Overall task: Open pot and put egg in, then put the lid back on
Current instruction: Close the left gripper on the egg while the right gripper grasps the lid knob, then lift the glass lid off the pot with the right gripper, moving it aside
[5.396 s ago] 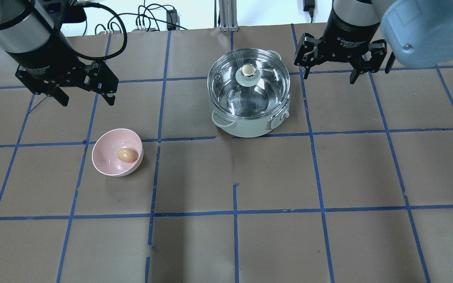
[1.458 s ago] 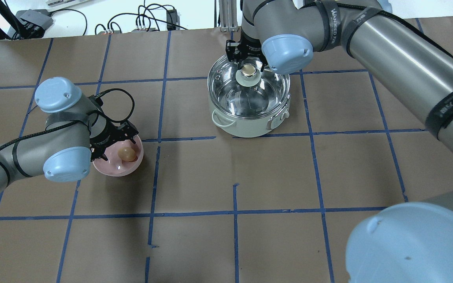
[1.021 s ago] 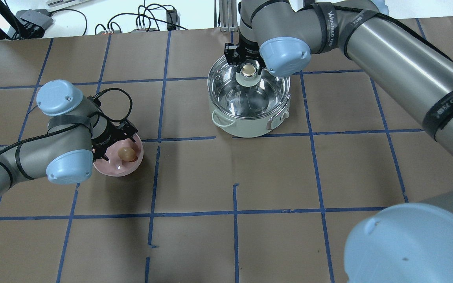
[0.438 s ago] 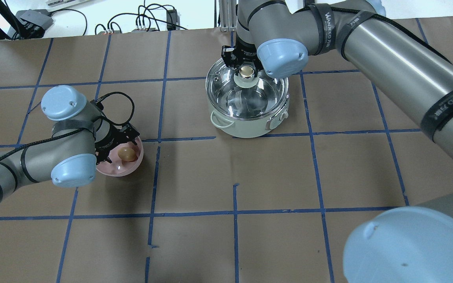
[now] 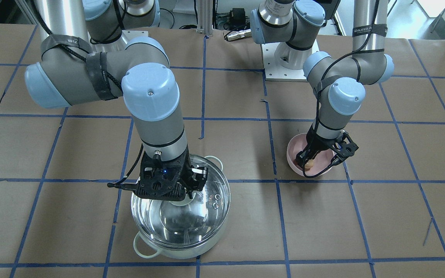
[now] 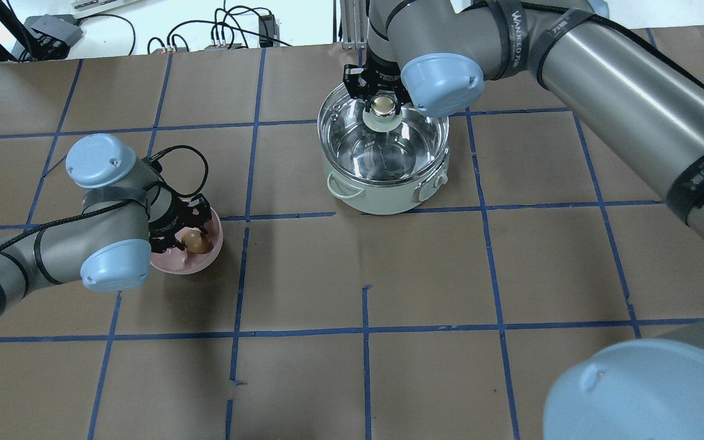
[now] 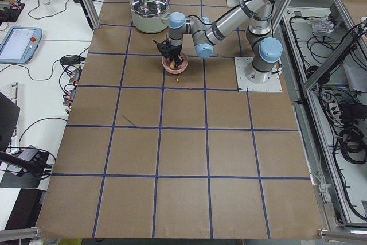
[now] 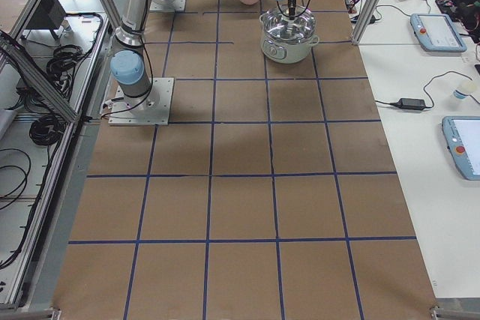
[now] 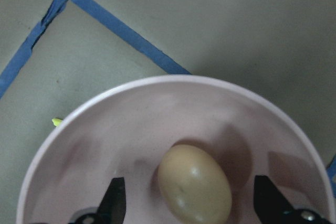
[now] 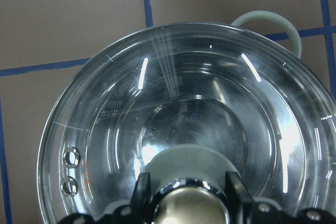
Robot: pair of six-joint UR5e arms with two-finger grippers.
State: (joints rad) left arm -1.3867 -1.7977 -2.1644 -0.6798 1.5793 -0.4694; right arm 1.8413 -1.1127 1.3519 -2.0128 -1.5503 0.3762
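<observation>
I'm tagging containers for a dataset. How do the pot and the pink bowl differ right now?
Size: the pot is much larger than the bowl. Look: the pot is shiny steel inside and pale green outside, with loop handles; the bowl is plain pink and handleless. State: the pot has its glass lid over it; the bowl is open, holding the egg. Both are round and stand upright on the table.

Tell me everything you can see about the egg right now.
The egg is small, oval and light brown, with a smooth, slightly glossy shell. It lies on its side in the bottom of the pink bowl, touching only the bowl. The open left gripper straddles it, fingers on either side with gaps.
</observation>
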